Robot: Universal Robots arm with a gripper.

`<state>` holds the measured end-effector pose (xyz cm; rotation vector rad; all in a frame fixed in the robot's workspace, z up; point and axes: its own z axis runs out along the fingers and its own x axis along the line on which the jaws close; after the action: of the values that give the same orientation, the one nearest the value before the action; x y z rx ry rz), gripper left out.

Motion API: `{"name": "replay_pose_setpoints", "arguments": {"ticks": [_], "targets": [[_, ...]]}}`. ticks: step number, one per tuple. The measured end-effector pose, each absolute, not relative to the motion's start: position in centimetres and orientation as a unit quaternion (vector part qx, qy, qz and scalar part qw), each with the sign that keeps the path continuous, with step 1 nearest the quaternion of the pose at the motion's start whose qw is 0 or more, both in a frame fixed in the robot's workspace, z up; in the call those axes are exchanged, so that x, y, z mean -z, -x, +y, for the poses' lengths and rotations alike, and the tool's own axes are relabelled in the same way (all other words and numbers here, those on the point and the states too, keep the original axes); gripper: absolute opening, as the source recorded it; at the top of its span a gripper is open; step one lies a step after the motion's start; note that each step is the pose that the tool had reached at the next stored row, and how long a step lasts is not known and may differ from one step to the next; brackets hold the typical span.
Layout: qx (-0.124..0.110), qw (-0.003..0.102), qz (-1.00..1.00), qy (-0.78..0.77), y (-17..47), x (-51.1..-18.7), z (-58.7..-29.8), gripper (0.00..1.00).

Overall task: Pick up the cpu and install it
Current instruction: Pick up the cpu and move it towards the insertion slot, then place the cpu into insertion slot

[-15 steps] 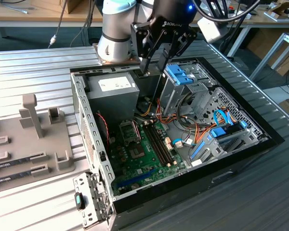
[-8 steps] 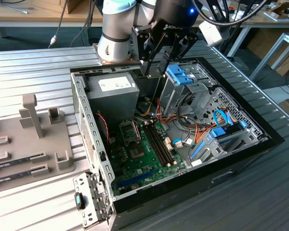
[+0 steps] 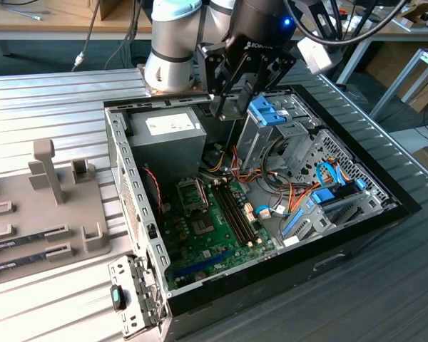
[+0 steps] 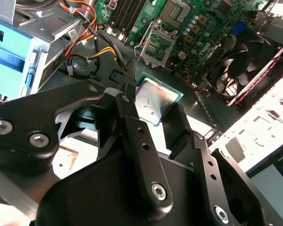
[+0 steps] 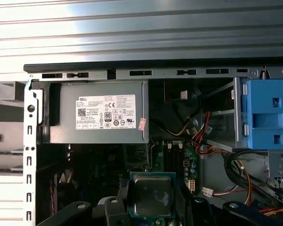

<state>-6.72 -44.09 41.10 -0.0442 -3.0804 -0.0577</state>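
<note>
Starting on the exterior view's left of the socket (image 3: pixel 203 226), well apart from it and outside the computer case (image 3: pixel 139 206), the grey fixture tray (image 3: pixel 57 214) carries the long dark memory sticks (image 3: pixel 28 239), which I leave alone. On the socket's far side sits the grey power supply (image 3: pixel 167 135), and between the two the hinged frame (image 3: pixel 190 192) stands lifted, so I judge the seat open. High above the socket, over toward the power supply, hangs the gripper (image 3: pixel 233 107). Its two black fingers (image 4: pixel 132 122) are clamped on opposite edges of the cpu (image 4: pixel 155 99), which rides in the air with its silvery top facing the wrist, well clear of the board. To do this well, I reckon the chip must go down flat and squared to the socket outline, with no sliding across the contacts and no brush against the raised frame or the coloured cables (image 5: pixel 201 136). On the exterior view's right of the socket lie the memory slots (image 3: pixel 235 214), and above them the blue drive cage (image 3: pixel 267 114), just beside the gripper. The arm (image 3: pixel 175 50) rises beyond the case on the socket's far side, its wrist pitched down over the open interior.
</note>
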Motion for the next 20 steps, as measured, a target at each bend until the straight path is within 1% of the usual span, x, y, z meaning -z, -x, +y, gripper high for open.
{"name": "replay_pose_setpoints", "arguments": {"ticks": [10,20], "targets": [[0.019,0.03,-0.999,0.014,6.7,-40.7,-44.8,0.47],[0.019,0.03,-0.999,0.014,6.8,-40.0,-46.3,0.47]]}}
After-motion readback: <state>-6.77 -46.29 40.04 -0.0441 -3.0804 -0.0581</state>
